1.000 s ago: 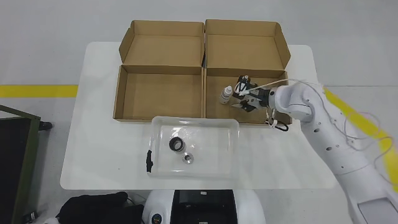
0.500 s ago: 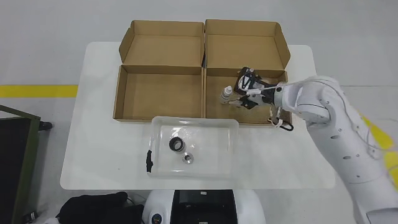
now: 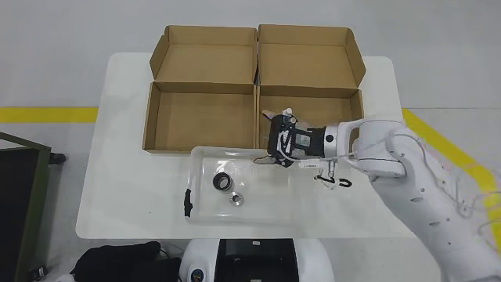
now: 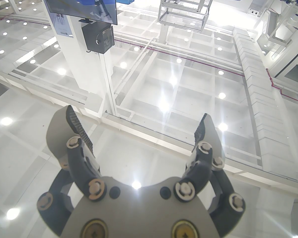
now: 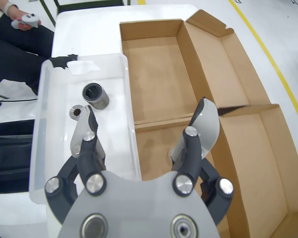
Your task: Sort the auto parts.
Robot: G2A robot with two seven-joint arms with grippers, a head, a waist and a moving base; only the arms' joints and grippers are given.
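Observation:
In a clear plastic tray (image 3: 293,174) lie a dark metal cylinder (image 3: 223,182) and a small metal ring (image 3: 236,199). The right wrist view shows the cylinder (image 5: 95,96) and the ring (image 5: 76,112) just beyond one fingertip. My right gripper (image 3: 268,137) (image 5: 149,117) is open and holds nothing. It hangs over the seam between the tray and the right cardboard box (image 3: 313,110), one finger over each. The left cardboard box (image 3: 200,117) has nothing in it. My left gripper (image 4: 139,125) is open, holds nothing and points up at the ceiling.
A small black piece (image 3: 187,202) sits at the tray's left end on the white table (image 3: 117,164). Both boxes have their lids folded back toward the far side. A green cart (image 3: 19,196) stands off the table's left edge.
My right gripper has swung from above the right box toward the tray, and is still moving past the box's near left corner. The small white part seen beside it before is now covered.

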